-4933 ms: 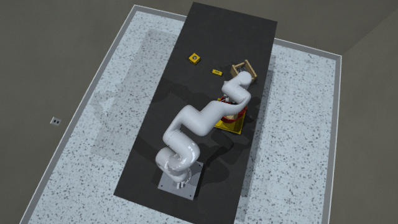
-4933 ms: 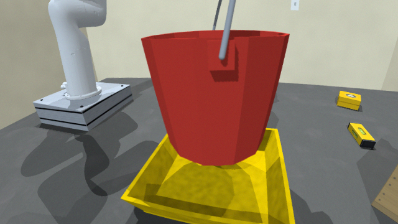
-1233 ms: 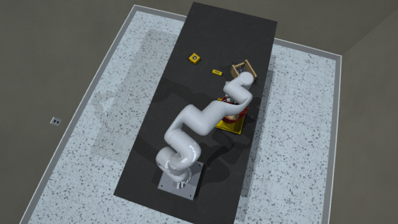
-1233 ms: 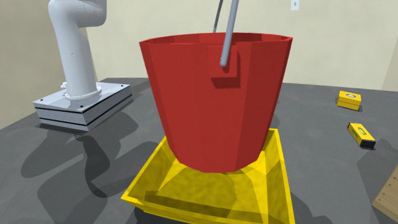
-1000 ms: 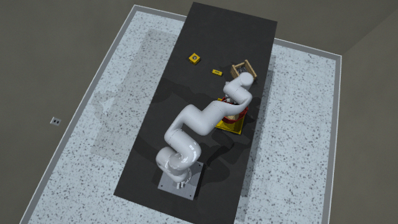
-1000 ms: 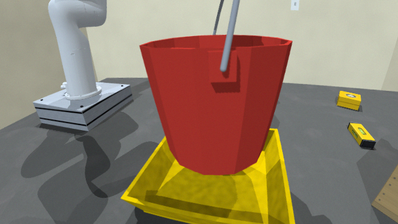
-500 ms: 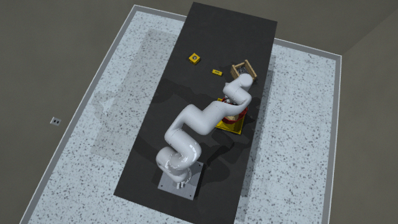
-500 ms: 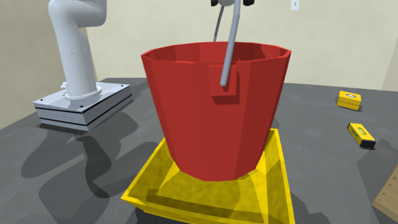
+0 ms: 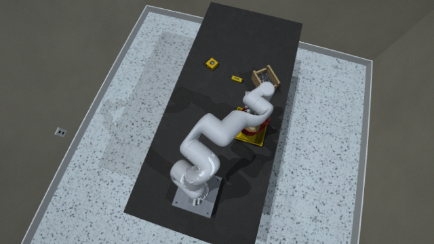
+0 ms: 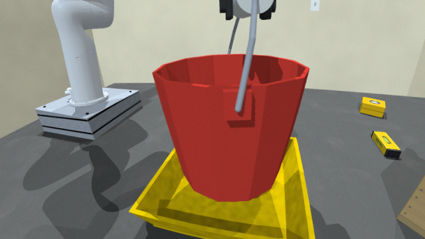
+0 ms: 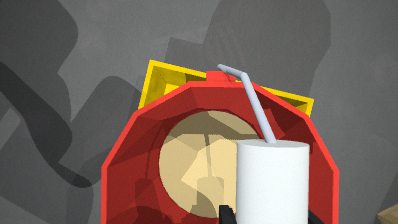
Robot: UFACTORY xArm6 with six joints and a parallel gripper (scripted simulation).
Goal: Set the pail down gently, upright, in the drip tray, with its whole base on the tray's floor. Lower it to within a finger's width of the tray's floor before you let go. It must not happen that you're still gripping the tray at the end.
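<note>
The red pail hangs upright over the yellow drip tray. Its base sits down between the tray's sloping walls, close to the floor; I cannot tell whether it touches. My gripper is straight above the pail, shut on the white grip of its grey wire handle. In the overhead view the arm hides the gripper and most of the pail.
Two small yellow boxes lie on the dark table right of the tray; they also show in the overhead view. A wooden crate stands just beyond the tray. The robot base is to the left.
</note>
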